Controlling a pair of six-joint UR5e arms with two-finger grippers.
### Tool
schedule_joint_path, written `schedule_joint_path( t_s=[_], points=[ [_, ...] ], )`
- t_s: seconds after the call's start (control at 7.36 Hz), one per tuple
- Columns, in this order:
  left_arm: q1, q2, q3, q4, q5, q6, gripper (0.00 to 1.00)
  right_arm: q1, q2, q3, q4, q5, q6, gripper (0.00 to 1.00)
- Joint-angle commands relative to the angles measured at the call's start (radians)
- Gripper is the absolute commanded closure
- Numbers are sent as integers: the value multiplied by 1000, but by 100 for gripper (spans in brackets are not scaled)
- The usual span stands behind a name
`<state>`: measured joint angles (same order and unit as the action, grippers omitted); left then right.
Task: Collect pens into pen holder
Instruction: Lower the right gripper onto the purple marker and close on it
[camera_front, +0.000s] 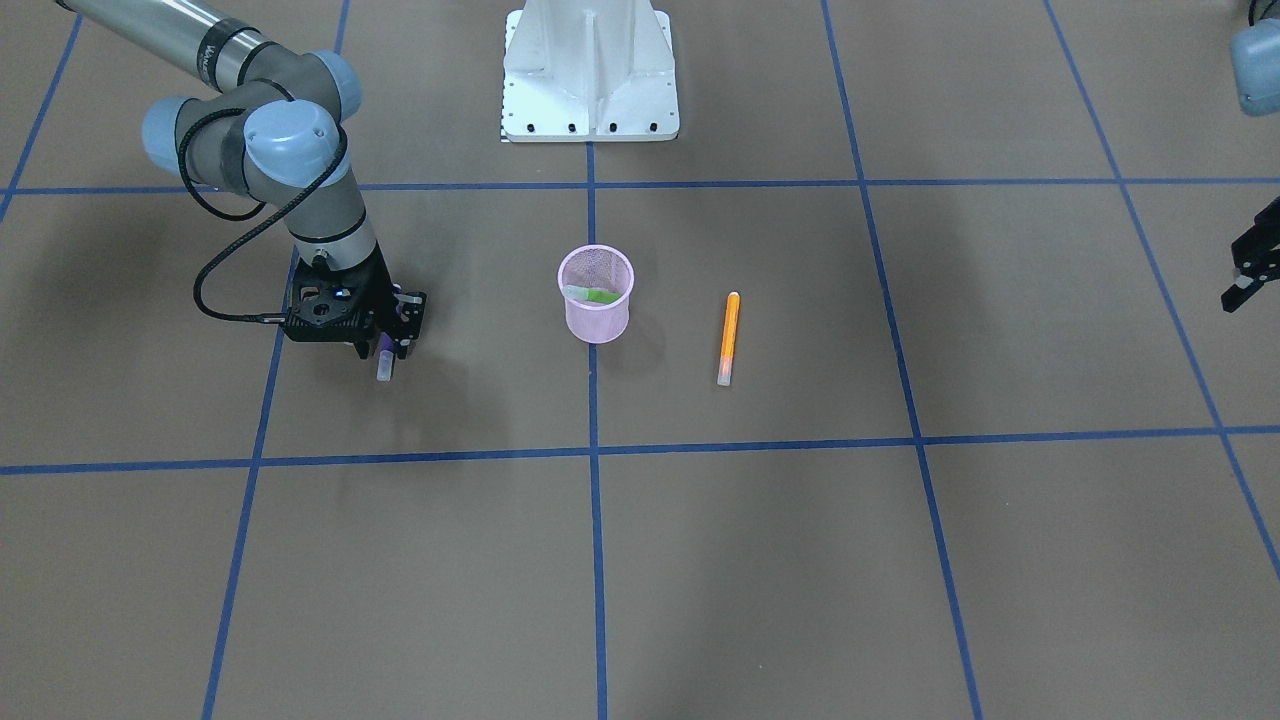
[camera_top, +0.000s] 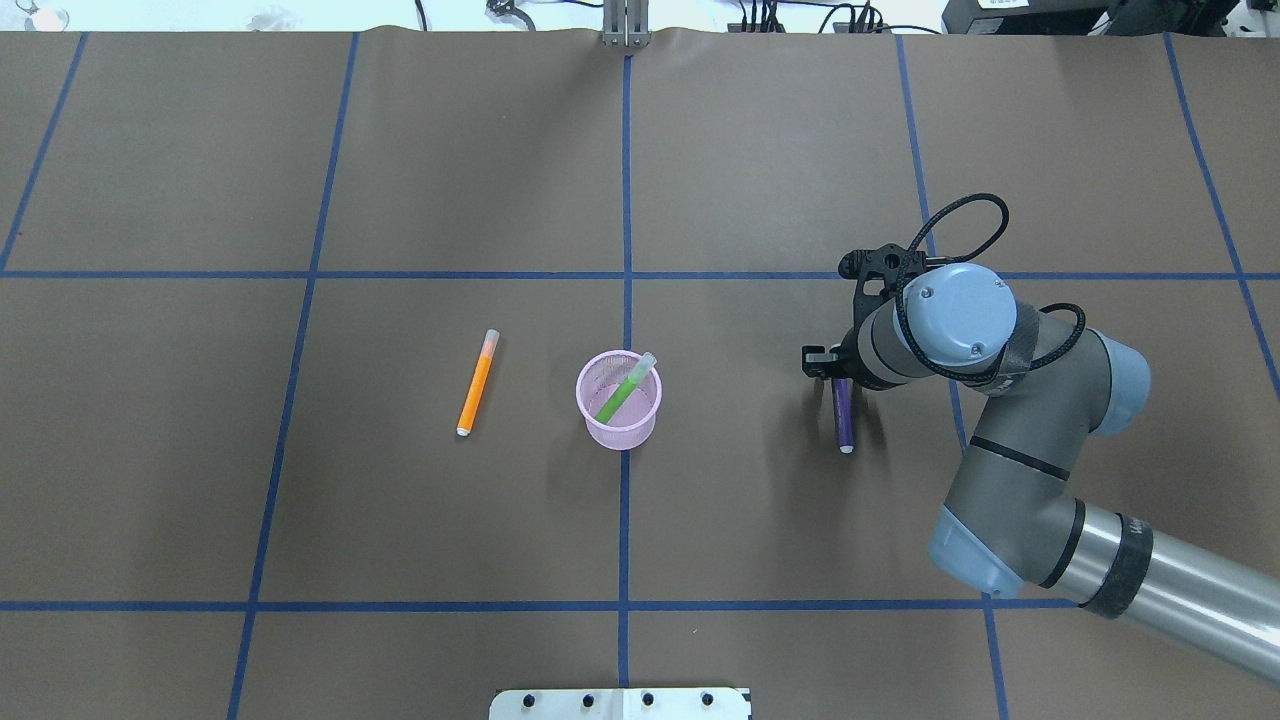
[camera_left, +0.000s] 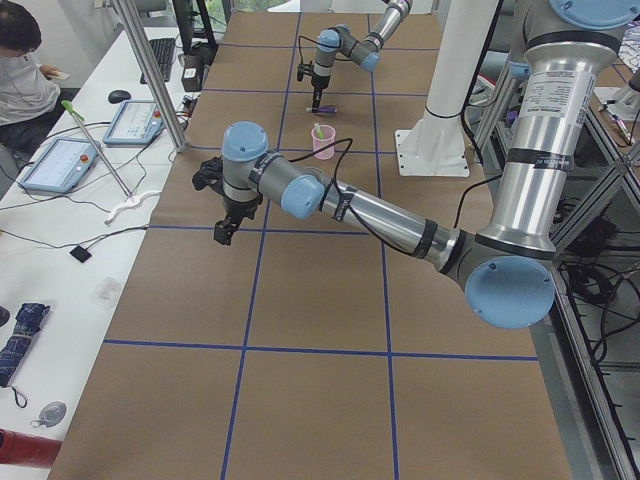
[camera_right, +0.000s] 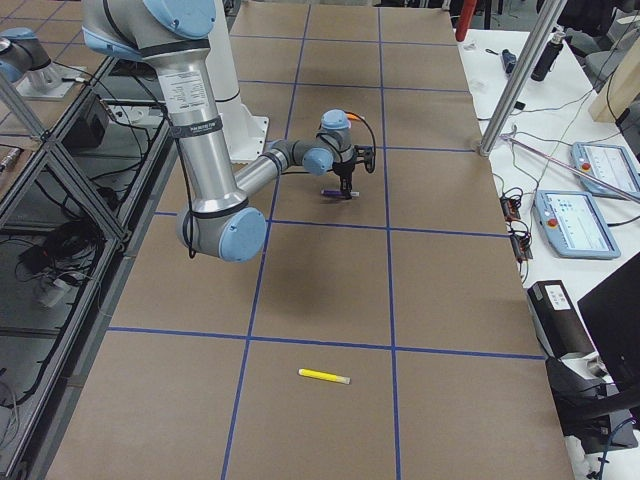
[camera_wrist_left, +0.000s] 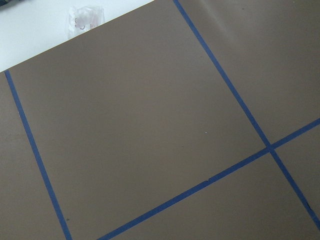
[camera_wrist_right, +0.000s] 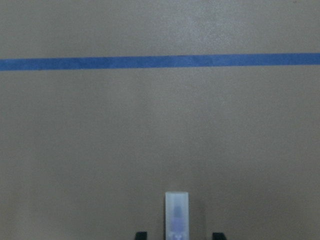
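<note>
Right gripper (camera_front: 385, 348) low over the purple pen (camera_top: 844, 415), jaws apparently spread either side of its pale cap, pen right of the pink mesh pen holder (camera_top: 620, 425), green pen (camera_top: 620, 392) leaning inside, orange pen (camera_top: 476, 385) lying left, yellow pen (camera_right: 324, 376) far right, left gripper (camera_front: 1245, 275) far left, opening unclear.

Brown table (camera_wrist_right: 100, 140) fills view. Blue tape line (camera_wrist_right: 160, 61) runs level across upper part. Pen (camera_wrist_right: 177, 215) at bottom centre: pale translucent cap, purple showing inside. Dark fingertips (camera_wrist_right: 141, 235) at bottom edge, one each side of cap, neither touching it.
</note>
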<state>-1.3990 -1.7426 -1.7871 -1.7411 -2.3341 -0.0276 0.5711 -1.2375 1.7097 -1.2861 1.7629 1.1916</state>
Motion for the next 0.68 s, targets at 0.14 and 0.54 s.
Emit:
schedule_joint_path(
  t_s=[0.14, 0.54],
  points=[
    [0, 0, -5, 0, -1, 0, 0, -2, -7, -1, 1, 0, 0, 61],
    [0, 3, -6, 0, -1, 0, 0, -3, -5, 1, -1, 0, 0, 94]
  ],
)
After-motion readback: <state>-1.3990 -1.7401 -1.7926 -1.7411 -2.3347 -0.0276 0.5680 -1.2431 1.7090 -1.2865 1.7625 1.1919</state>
